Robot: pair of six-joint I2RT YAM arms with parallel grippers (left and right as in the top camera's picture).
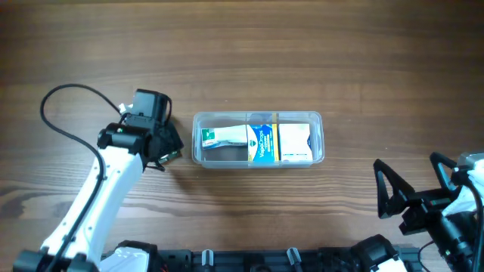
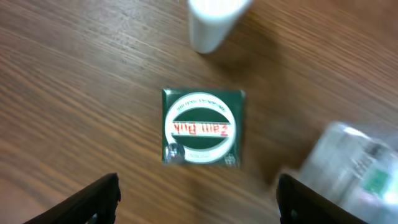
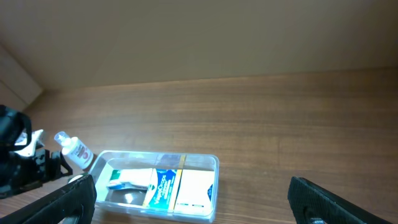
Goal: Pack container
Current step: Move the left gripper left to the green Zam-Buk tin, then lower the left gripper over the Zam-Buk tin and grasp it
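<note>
Near the front edge, the right gripper [image 1: 406, 170] hangs with its 2 fingers spread, holding nothing. Farther out, the left gripper [image 2: 198, 185] is wide open above a green square tin [image 2: 202, 127]. Just right of the tin, mid-table, sits the container [image 1: 257, 115] with small packs inside and a spray bottle [image 3: 74, 150] by its left end.

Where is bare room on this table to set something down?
Bare tabletop lies beyond the container, and between it and the right gripper. Crowded left of the container: left gripper, green tin and spray bottle cluster.

White left arm [image 1: 106, 181] (black looping cable [image 1: 43, 112])
</note>
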